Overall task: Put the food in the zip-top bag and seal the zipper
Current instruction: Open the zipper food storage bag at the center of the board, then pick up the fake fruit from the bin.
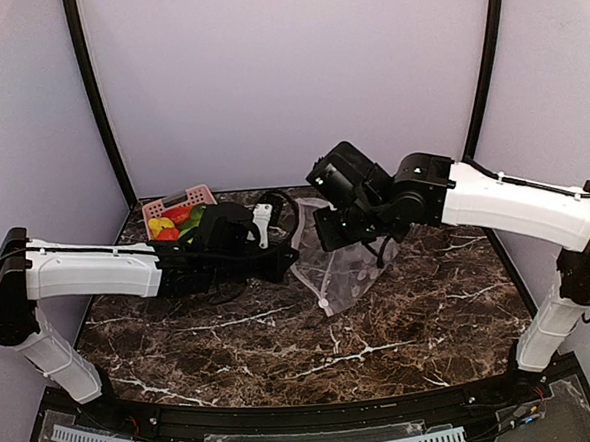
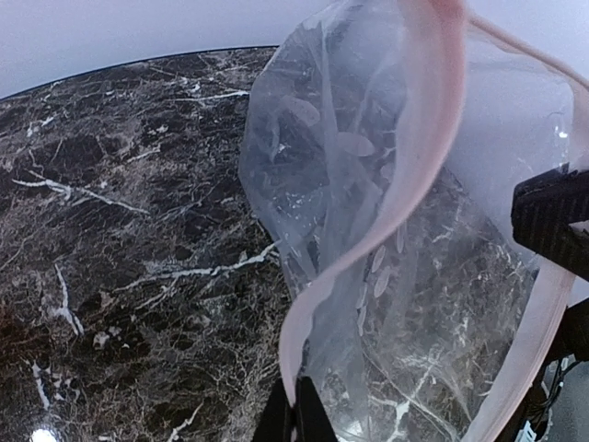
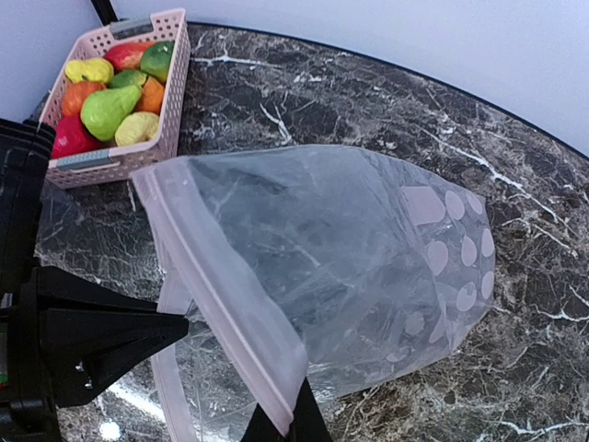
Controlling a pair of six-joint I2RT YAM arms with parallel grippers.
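Pink zipper (image 3: 221, 295) sits clamped in both left gripper (image 2: 294, 419) and right gripper (image 3: 293, 422), holding the zip-top bag (image 3: 368, 267) open; food (image 3: 106, 109) lies beyond the left jaws, nearer that arm.

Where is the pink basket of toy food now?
In the top view, the pink basket sits at the far left of the table, behind the left gripper, left of the zip-top bag.

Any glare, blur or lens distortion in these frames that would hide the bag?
Top external: even light, but the clear zip-top bag nearly vanishes against the dark marble table. Left wrist: the zipper near the lens is blurred, a glare spot sits bottom left, table edge bows. Right wrist: sharp on bag and food; small glare bottom left.
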